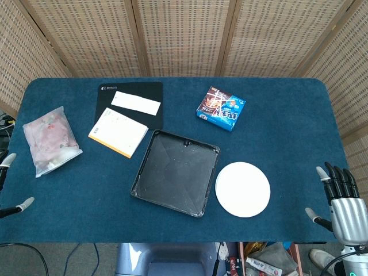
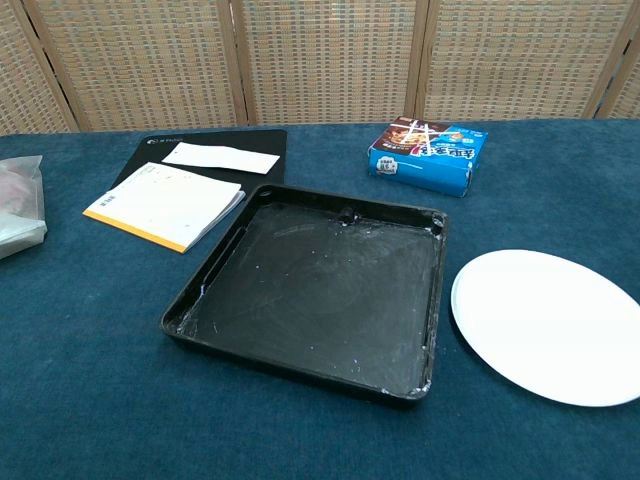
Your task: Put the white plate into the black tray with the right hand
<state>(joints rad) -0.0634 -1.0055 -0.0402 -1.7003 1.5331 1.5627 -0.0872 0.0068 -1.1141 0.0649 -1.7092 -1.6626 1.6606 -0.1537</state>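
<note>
right hand [image 1: 344, 198] upright, fingers apart, empty | white plate [image 1: 242, 189] beside black tray [image 1: 144, 178]

White plate [image 2: 545, 325] flat on blue cloth [image 2: 80, 400], just right of empty black tray [image 2: 200, 300].

I see a blue-clothed tabletop [image 1: 276, 115] carrying a black tray [image 1: 175, 171], a white plate [image 1: 242, 189] just beside it, a blue box [image 1: 221, 108], a notepad [image 1: 118, 131], a black mat [image 1: 131, 103] and a plastic bag [image 1: 50, 140].
</note>
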